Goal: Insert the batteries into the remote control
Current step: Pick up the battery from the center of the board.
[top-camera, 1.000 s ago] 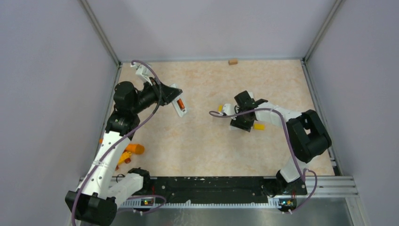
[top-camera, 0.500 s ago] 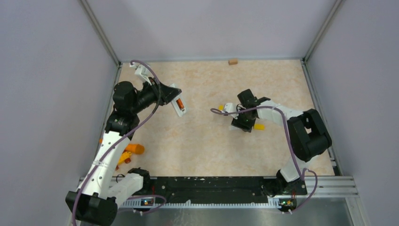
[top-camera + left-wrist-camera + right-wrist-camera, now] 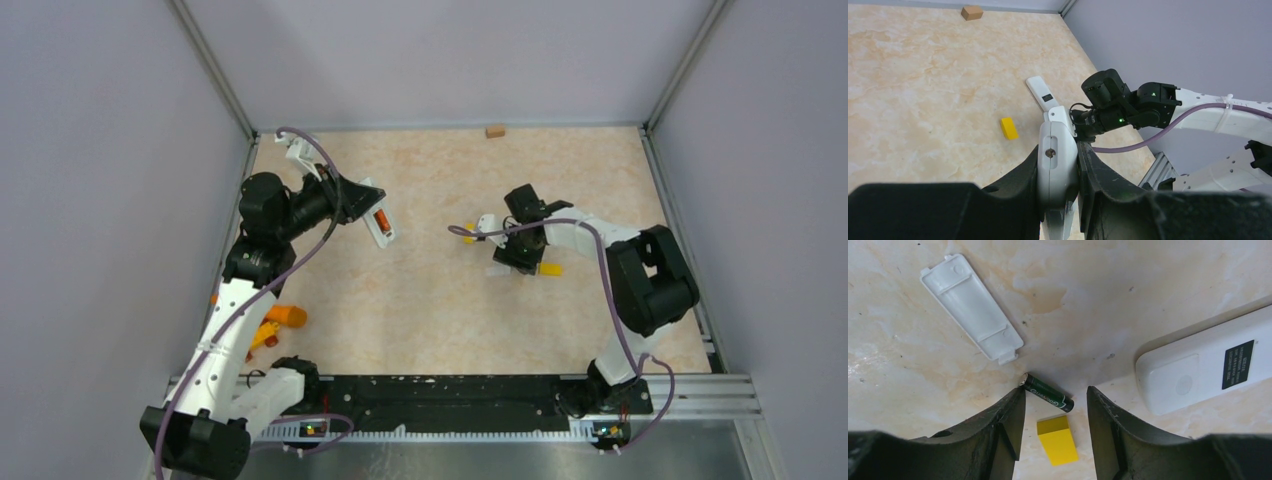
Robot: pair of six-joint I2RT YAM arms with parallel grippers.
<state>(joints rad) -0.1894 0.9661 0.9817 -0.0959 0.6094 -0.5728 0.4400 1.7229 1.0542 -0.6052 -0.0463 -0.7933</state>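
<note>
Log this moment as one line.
left claw: shut on remote control | right claw: open over battery on table

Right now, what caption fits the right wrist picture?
Open end effector straddles slim dark-green battery beside small yellow block.

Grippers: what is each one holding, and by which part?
Left gripper clamps the remote control by its sides. Right gripper holds nothing, open over a battery.

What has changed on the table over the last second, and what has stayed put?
The right gripper shifted slightly away from its base, uncovering the white battery cover in the top view; it hangs open over a dark battery. The left gripper stayed shut on the remote control; the yellow block did not move.
</note>
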